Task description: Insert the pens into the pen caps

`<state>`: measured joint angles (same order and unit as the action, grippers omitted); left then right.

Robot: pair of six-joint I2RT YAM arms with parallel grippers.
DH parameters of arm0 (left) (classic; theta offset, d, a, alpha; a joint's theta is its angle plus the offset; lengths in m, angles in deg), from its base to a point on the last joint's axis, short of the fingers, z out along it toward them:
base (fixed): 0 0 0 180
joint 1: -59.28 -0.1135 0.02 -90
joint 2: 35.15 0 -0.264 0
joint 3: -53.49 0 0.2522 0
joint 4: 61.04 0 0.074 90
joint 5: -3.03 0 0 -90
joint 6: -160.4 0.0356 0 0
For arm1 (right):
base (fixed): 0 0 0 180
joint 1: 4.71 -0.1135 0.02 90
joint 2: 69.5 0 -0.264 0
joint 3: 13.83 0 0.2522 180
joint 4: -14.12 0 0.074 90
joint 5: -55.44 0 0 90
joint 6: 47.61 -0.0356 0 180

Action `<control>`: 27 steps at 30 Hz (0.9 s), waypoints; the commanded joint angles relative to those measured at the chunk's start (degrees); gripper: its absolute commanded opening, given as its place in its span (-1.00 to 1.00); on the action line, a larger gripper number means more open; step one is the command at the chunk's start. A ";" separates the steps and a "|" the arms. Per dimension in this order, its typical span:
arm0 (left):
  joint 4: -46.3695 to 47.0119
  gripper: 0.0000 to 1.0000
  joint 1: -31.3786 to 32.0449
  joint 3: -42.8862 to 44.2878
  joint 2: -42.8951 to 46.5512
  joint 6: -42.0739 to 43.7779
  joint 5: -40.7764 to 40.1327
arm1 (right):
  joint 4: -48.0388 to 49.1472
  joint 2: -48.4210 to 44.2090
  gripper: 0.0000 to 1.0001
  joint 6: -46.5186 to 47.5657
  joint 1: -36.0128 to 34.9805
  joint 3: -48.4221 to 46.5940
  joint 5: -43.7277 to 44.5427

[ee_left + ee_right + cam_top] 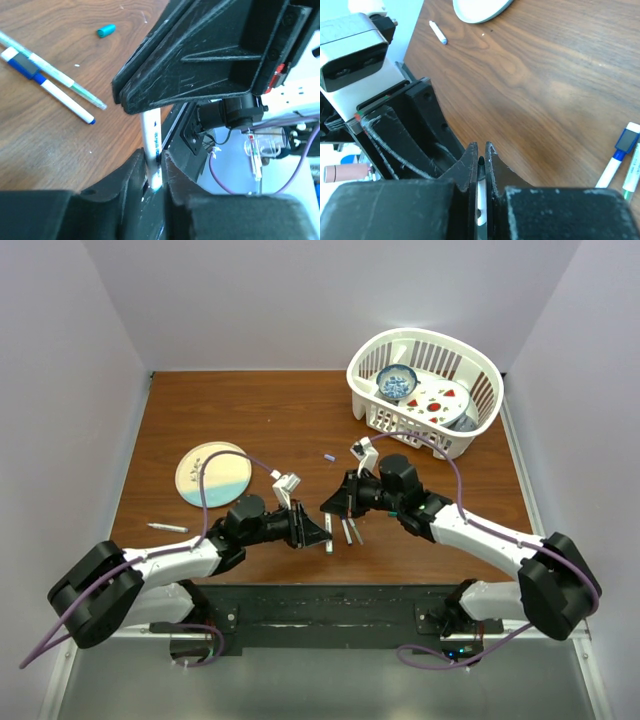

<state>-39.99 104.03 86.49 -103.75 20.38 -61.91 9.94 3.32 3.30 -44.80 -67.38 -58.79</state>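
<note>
I count four pens: the held pen (151,145), two side by side (346,530) (356,532), and a lone pen (167,527). Two caps, a lavender cap (328,456) and a teal cap (106,31). Two plates, the worktop plate (228,478) and the patterned plate (440,400). One basket (425,335). One bowl (397,382). Two of mine, the left pincer (154,172) and the right pincer (481,162).

A brown wood-grain tabletop (280,420) is seen, boxed in by pale panels (300,300). Near its left edge a round plate (213,473) is laid flat, sandy beige on the far side, pale blue on the near side. At the far right corner a white slotted basket (420,334) is set, slightly askew. Inside it a small blue-patterned bowl (397,382) is spotted at the left, and a white plate (440,402) dotted with red marks is propped tilted just beside it.
</note>
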 commanded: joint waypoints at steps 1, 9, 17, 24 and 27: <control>6.67 -0.32 0.34 2.29 -0.22 1.85 2.88 | 4.48 -2.85 -1.00 -1.87 -0.60 0.68 -3.90; 9.48 -0.39 0.34 1.94 -1.80 1.86 5.35 | 3.60 -5.31 -1.00 -2.22 -0.60 0.59 -3.46; 7.50 -1.00 0.34 3.07 -1.02 3.07 7.64 | -4.19 -6.46 -0.29 7.40 -0.51 -3.09 -0.84; -15.27 -1.00 -0.02 9.93 8.56 14.41 -1.06 | -25.64 -8.48 -0.07 31.25 -0.33 -13.63 13.48; -24.94 -1.00 -0.37 13.44 11.99 19.51 -5.97 | -26.46 -9.35 -0.10 42.59 -0.33 -13.65 15.95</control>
<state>-52.23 104.05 94.52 -97.06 30.19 -61.19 -8.26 -3.87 26.14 -45.83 -79.06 -53.15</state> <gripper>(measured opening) 0.144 0.458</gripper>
